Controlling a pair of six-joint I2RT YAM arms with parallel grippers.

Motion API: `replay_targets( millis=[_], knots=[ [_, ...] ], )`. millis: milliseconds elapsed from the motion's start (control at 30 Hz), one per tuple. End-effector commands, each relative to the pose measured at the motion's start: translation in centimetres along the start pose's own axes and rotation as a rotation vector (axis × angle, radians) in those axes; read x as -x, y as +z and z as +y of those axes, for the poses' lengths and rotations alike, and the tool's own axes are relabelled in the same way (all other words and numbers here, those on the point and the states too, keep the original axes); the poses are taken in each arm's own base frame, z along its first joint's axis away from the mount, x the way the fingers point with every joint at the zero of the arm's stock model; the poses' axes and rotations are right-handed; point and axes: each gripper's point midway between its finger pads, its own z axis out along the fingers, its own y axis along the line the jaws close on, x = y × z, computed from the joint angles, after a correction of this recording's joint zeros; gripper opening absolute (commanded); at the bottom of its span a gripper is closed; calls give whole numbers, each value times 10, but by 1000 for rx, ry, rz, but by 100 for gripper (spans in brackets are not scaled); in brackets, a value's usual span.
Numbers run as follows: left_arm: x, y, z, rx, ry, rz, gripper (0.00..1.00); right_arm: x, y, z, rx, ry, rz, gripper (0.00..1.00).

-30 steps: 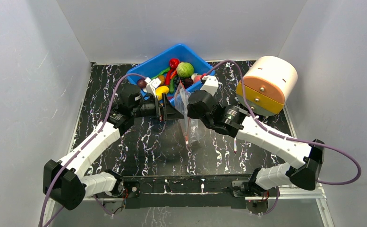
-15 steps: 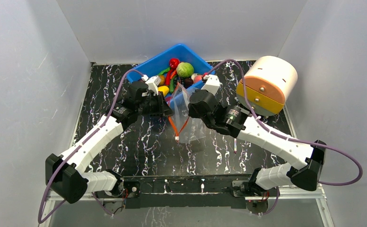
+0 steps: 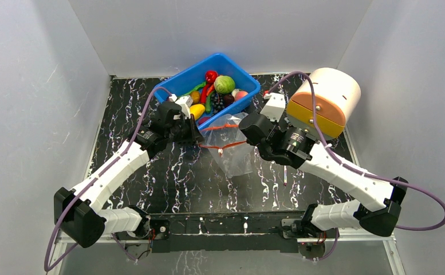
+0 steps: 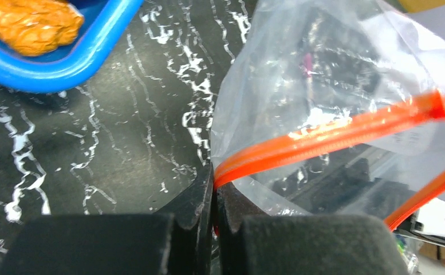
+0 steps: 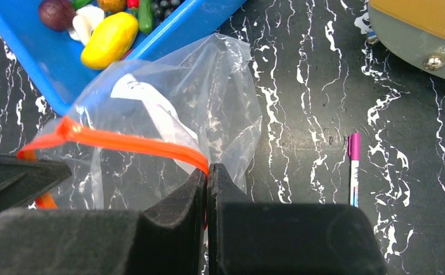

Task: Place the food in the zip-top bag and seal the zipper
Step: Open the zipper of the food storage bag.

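Note:
The clear zip-top bag (image 3: pixel 232 153) hangs between my two grippers, with its mouth stretched sideways and nothing visible inside it. My left gripper (image 3: pixel 200 139) (image 4: pixel 214 179) is shut on the left end of the red-orange zipper (image 4: pixel 323 134). My right gripper (image 3: pixel 247 136) (image 5: pixel 207 172) is shut on the zipper's (image 5: pixel 128 142) right end. The food (image 3: pixel 224 85) lies in the blue tub (image 3: pixel 231 64) just behind the bag: green cabbage, red, orange and dark pieces. A yellow piece (image 5: pixel 108 40) and a white mushroom (image 5: pixel 87 20) lie near the tub's front wall.
A round cream and orange container (image 3: pixel 324 103) stands at the back right, close to my right arm. A pink-capped pen (image 5: pixel 353 166) lies on the black marbled table (image 3: pixel 168 177) to the right of the bag. White walls close in three sides.
My left gripper came from the tub's edge and closed on the zipper's left end. The right gripper then drew away to the right, so the bag's mouth turned from hanging narrow to stretched wide.

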Motion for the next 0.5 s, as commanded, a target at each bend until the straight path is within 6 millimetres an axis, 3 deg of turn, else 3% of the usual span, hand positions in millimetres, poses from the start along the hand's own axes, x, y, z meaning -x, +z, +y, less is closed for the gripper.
replay_targets(
  millis=[0, 100, 267, 467],
  knots=[
    [6, -7, -40, -210, -32, 5, 11, 13, -5, 7, 75, 48, -47, 0],
    [8, -4, -46, -240, -32, 22, 23, 8, -1, 7, 80, 35, -52, 0],
    [21, -10, -56, -254, -17, -1, 58, 2, -1, 3, 99, 28, -55, 0],
    [47, -10, -45, -141, 14, -67, 98, 15, 1, -25, -72, -27, -72, 0]
  ],
)
